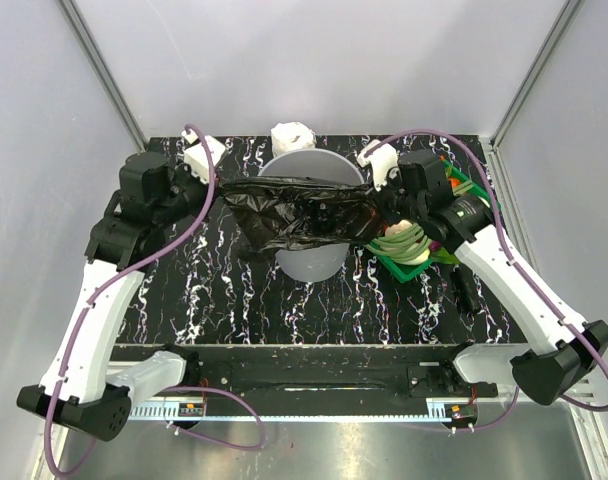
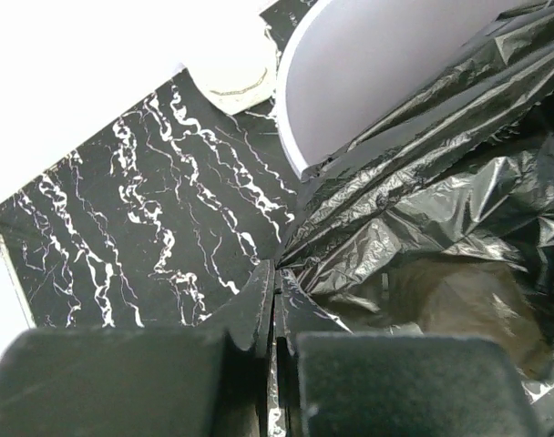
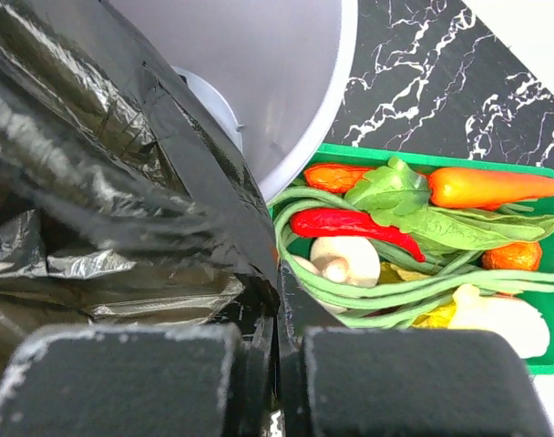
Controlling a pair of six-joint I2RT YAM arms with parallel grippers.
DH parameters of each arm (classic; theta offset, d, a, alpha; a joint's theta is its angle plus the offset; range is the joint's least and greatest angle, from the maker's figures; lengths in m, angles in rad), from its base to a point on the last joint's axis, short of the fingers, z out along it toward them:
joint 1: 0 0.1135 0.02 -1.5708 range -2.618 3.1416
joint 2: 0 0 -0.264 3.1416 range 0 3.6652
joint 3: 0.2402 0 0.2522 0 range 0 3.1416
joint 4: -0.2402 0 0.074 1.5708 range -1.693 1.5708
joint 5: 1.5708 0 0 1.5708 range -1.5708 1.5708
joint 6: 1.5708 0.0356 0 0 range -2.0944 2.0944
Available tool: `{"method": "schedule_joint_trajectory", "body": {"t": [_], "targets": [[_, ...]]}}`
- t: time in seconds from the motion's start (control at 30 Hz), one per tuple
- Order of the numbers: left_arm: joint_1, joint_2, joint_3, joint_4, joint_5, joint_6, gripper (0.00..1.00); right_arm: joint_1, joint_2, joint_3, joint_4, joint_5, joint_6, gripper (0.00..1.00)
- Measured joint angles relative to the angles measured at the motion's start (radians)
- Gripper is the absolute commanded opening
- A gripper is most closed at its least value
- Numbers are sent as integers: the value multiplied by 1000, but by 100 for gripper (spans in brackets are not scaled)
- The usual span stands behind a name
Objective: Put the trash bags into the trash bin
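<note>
The black crinkly trash bag (image 1: 294, 215) is stretched sideways across the top of the light-grey trash bin (image 1: 309, 265) at the table's middle. My left gripper (image 1: 221, 192) holds the bag's left end. In the left wrist view the left gripper (image 2: 277, 284) is shut, with the film (image 2: 423, 200) pinched between its tips beside the bin's rim (image 2: 291, 137). My right gripper (image 1: 382, 215) holds the bag's right end. The right wrist view shows the right gripper (image 3: 279, 273) shut on the bag's edge (image 3: 104, 164), next to the bin's wall (image 3: 277, 64).
A green basket (image 1: 396, 268) of vegetables (image 3: 395, 228) stands right of the bin, directly under my right gripper. A small white roll (image 1: 292, 135) lies behind the bin. Grey walls close in the back and sides of the black marbled table (image 1: 204, 290).
</note>
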Motion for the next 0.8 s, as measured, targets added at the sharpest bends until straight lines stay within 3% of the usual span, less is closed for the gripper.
{"method": "schedule_joint_trajectory", "body": {"t": [0.8], "targets": [[-10,-74,240,-274,271,3,0,-1,-59,-95,-26,-56,-56,0]]}}
